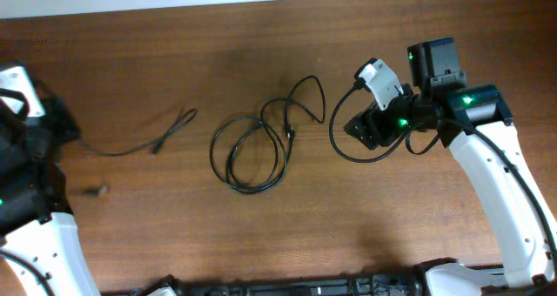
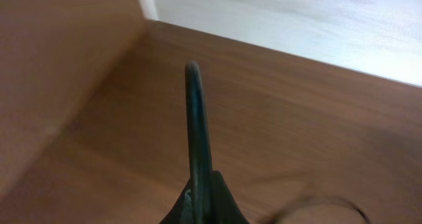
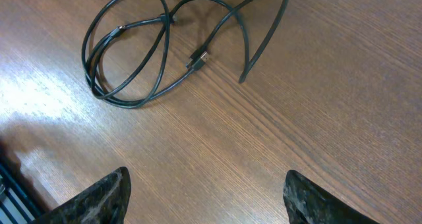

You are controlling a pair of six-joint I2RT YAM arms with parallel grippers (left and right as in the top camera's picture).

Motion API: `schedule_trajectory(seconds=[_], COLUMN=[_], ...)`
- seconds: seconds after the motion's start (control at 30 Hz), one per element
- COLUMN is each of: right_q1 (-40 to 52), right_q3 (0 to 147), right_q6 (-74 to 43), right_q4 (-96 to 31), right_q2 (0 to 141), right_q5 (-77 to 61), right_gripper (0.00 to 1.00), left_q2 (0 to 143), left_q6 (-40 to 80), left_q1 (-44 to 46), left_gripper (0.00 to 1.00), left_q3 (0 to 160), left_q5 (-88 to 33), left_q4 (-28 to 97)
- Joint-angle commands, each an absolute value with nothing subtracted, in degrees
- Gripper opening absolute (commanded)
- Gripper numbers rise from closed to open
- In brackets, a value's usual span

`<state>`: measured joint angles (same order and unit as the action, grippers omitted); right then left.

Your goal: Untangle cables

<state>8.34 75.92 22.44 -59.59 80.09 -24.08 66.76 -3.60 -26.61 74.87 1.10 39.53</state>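
Observation:
A black cable (image 1: pixel 252 148) lies in loose overlapping loops at the table's middle, one arch rising toward the back. The right wrist view shows the same coil (image 3: pixel 125 53), with a small plug (image 3: pixel 198 58) inside the arch. A second thin cable (image 1: pixel 130 148) runs from my left gripper (image 1: pixel 65 132) to a forked plug end (image 1: pixel 178 120). My left gripper (image 2: pixel 194 118) is shut, its fingers pinching this cable, which sticks up from the tips. My right gripper (image 1: pixel 355 129) hovers to the right of the coil. Its jaws (image 3: pixel 208 197) are open, with bare wood between them.
The held cable's other plug end hangs near the left arm. The right arm's own black wire (image 1: pixel 344 148) loops beside its wrist. The table's far edge (image 1: pixel 261 0) meets a pale floor. A blurred cord (image 2: pixel 316 201) crosses the left wrist view's lower right.

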Motion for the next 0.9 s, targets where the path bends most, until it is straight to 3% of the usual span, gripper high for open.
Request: schedule_trajectory(seconds=[0.0, 0.47, 0.67, 0.87], right_q1=[8.1, 8.1, 8.1, 8.2], right_q3=[75.9, 75.9, 75.9, 75.9], right_q6=[22.0, 21.9, 21.9, 21.9], right_q4=[-59.4, -58.7, -58.1, -58.1], right_q2=[80.2, 80.2, 80.2, 80.2], right_q5=[-25.1, -25.3, -25.3, -25.3], right_gripper=[0.73, 0.73, 0.73, 0.73], left_q2=[65.5, 67.2, 70.0, 74.5], left_q6=[2.6, 0.6, 0.6, 0.6], left_q1=[-30.2, -55.0, -56.8, -56.8], left_gripper=[0.0, 0.0, 0.0, 0.02], left_q3=[75.6, 75.6, 75.6, 75.6], left_q5=[16.3, 12.2, 10.5, -4.1], left_q4=[38.0, 27.6, 28.9, 33.1])
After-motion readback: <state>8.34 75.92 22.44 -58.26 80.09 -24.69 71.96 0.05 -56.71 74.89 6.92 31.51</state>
